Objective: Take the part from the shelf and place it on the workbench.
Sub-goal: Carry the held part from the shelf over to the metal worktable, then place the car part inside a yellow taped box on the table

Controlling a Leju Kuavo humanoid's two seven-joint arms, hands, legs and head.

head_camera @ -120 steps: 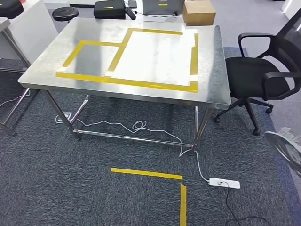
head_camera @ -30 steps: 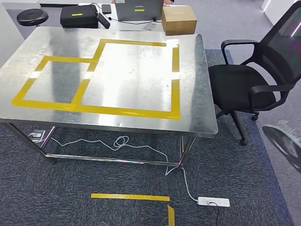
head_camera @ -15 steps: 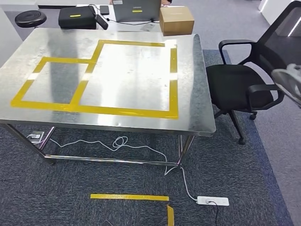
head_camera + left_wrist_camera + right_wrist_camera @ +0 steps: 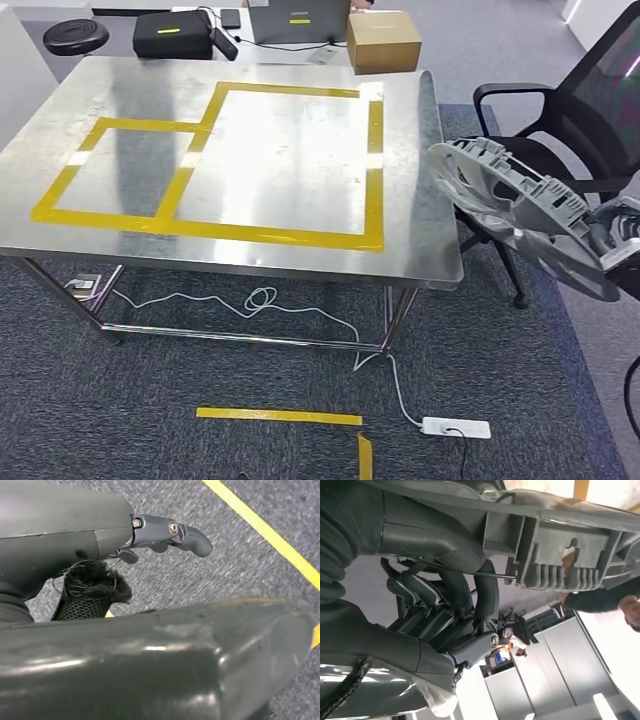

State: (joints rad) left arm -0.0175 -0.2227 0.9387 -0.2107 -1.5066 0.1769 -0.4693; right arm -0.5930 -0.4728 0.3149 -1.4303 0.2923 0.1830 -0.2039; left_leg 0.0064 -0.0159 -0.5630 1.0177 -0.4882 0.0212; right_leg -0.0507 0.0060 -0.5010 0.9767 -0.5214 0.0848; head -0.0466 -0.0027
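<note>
The right hand (image 4: 615,225) grasped a long grey ribbed plastic part (image 4: 513,195), its fingers (image 4: 471,595) clenched around it, carrying it tilted toward the steel yellow-taped desk (image 4: 423,220); the left hand (image 4: 166,530) hung with fingers released.

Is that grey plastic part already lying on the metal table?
No. The grey part is in the air beside the table, gripped by the right hand.

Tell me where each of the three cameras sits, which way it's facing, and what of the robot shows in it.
Head view: high on the body, looking down at the steel workbench; the right robot hand carries the grey part in at the right.
Left wrist view: behind the left robot hand, facing carpet with yellow tape.
Right wrist view: behind the right robot hand, its fingers gripping the part.
Shared: head and right wrist views both show the part.
</note>
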